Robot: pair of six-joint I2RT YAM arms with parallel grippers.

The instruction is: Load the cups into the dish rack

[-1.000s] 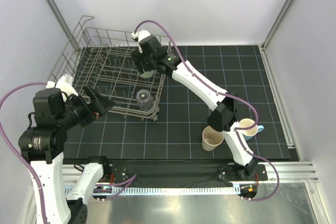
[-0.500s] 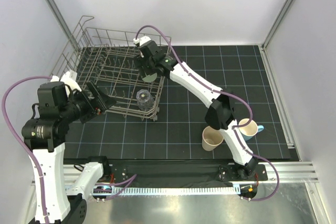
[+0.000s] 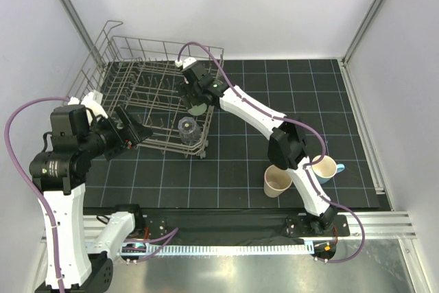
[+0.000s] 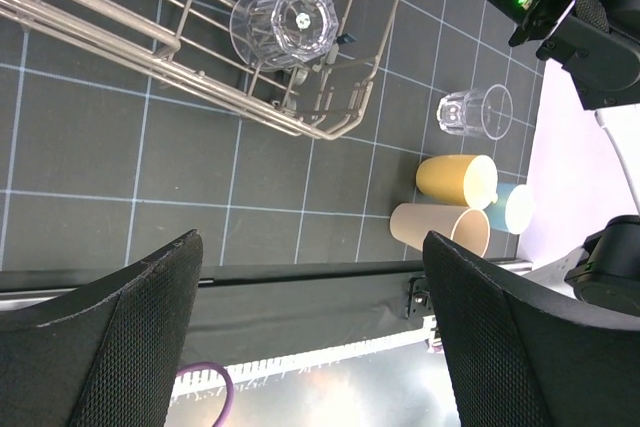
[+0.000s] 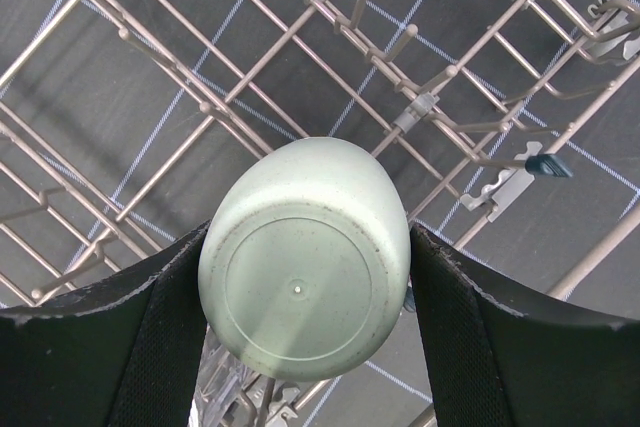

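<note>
r gripper (image 3: pixel 195 95) pinches the mint-green cup (image 5: pixel 302 259) by its sides, mouth down, bottom up. cup hangs right over the dish rack (image 3: pixel 164 43), near its right side, so the way in is prob straight down. l gripper (image 4: pixel 312 243) is wide open, empty.

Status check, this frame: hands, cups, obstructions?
Right hand shut on mint-green cup, inverted over dish rack. Left hand open, empty. One clear tumbler racked; no blocker seen.
</note>
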